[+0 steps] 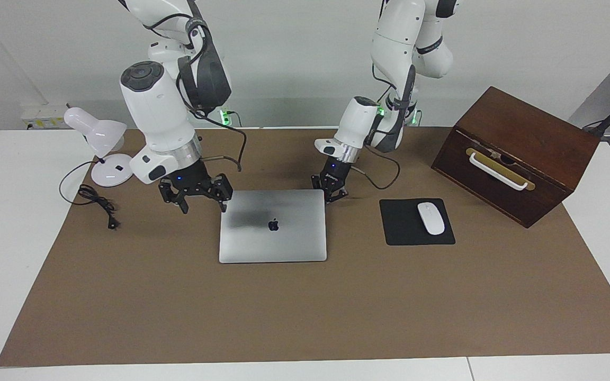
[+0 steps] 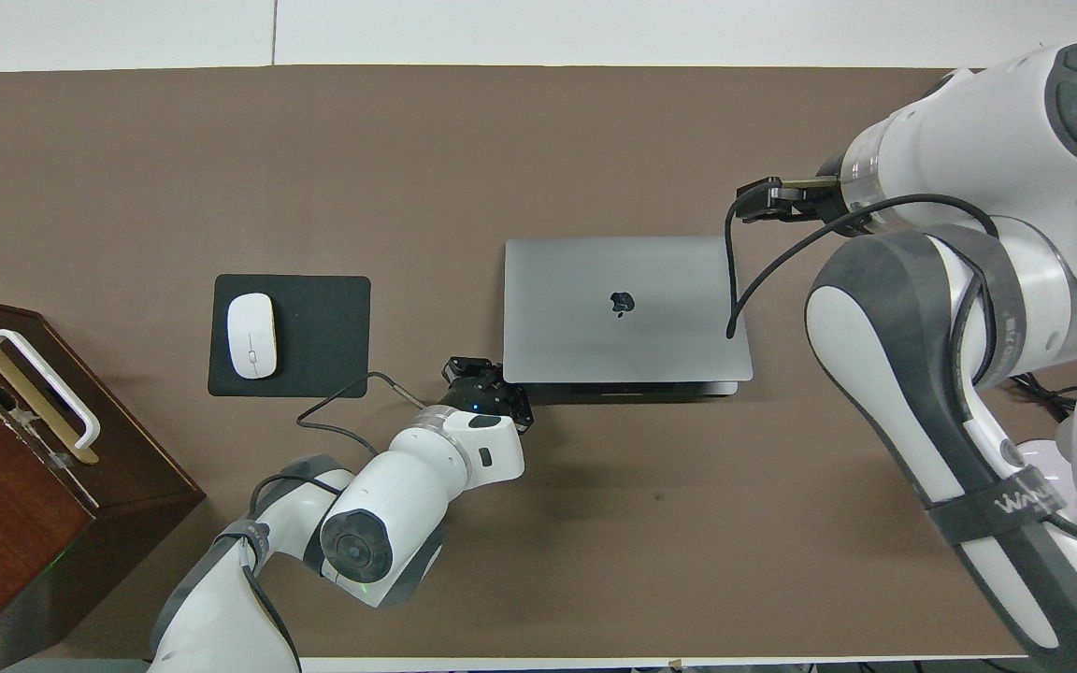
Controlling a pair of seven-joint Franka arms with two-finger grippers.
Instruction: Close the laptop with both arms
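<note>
The laptop (image 1: 272,226) is lying shut and flat on the brown mat (image 1: 305,307) covering the tabletop (image 1: 14,211), its silver lid with the dark apple logo facing up. The right gripper (image 1: 195,196) is hanging above the mat just beside the laptop's corner at the right arm's end, clear of the lid, with its fingers (image 1: 224,192) spread apart and grasping nothing. The left gripper (image 1: 330,191) is sitting low at the laptop's corner nearest the robots on the left arm's end, right against the edge; whether its fingers are released or clenched cannot be told from either view.

A black mouse pad (image 1: 416,221) is lying beside the laptop toward the left arm's end, with a white mouse (image 1: 430,218) resting on it. A dark wooden box (image 1: 517,153) with a white handle is standing still closer to that end of the tabletop. A white desk lamp (image 1: 101,145) is standing at the right arm's end, its black cord (image 1: 96,201) trailing onto the mat.
</note>
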